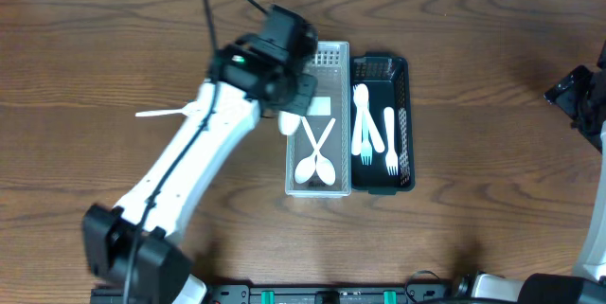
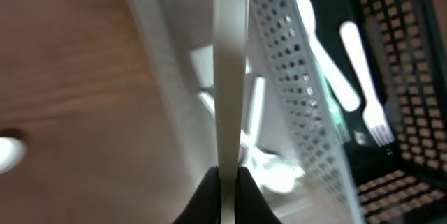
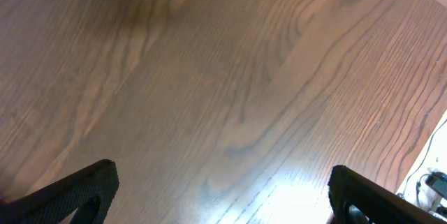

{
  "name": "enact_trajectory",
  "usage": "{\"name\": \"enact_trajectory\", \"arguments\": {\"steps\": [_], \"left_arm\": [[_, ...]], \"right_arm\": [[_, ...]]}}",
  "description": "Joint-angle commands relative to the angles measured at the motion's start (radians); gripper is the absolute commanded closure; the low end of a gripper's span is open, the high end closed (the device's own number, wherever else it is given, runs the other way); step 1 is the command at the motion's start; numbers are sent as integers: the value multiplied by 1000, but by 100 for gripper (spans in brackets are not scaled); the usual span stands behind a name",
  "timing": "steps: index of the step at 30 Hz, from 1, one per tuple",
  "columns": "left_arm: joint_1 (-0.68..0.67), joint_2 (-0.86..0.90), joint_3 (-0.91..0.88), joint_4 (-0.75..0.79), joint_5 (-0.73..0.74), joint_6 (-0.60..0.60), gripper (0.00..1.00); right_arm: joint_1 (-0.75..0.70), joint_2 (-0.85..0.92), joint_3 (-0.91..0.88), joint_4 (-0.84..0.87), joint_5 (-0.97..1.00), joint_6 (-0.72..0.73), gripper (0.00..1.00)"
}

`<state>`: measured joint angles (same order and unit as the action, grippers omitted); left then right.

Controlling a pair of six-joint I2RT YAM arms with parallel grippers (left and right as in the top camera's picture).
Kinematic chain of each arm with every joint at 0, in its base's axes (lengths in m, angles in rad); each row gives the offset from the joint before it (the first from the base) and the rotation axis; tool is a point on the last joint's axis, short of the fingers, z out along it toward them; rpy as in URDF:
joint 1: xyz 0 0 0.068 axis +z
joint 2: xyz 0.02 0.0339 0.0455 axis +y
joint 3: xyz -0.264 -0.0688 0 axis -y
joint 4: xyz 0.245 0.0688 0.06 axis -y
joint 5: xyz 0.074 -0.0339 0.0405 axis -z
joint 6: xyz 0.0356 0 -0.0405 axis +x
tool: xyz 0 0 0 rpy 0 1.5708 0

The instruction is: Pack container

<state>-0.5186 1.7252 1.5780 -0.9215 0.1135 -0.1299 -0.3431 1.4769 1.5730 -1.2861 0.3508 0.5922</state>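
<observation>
- Over the white basket (image 1: 318, 190), at its left wall, the left fingers (image 2: 202, 199) pinch a white spoon (image 2: 230, 77) by the handle; from overhead, the left arm (image 1: 189, 162) hides that grip.
- Handle blurred, its far end cut off in the left wrist view.
- Long axis along the basket's length, rounded bowl toward the robot's side, just beside the wall.
- Right fingers (image 3: 84, 189) spread wide above the desk (image 3: 223, 77).

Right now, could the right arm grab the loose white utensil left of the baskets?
Probably not: the right arm sits at the far edge; the left arm, white basket and black basket lie between it and the utensil.
</observation>
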Motion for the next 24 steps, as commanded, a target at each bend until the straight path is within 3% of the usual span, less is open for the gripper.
{"name": "enact_trajectory", "arguments": {"steps": [1,6,10,12,14,18,24], "left_arm": [[-39,72,-27,11,18,-146,94],[-54,145,-27,8,18,-226,88],[-38,129,-14,-10,17,-216,64],[-14,102,9,-34,16,-168,42],[23,67,30,-62,-5,-128,31],[146,-6,32,-95,-126,-112,23],[365,2,27,-84,-163,-100,22]], "right_arm": [[-7,1,-4,-1,7,13,1],[-7,1,-4,-1,7,13,1],[-7,1,-4,-1,7,13,1],[-7,1,-4,-1,7,13,1],[-7,1,-4,-1,7,13,1],[-7,1,-4,-1,7,13,1],[-7,1,-4,-1,7,13,1]]}}
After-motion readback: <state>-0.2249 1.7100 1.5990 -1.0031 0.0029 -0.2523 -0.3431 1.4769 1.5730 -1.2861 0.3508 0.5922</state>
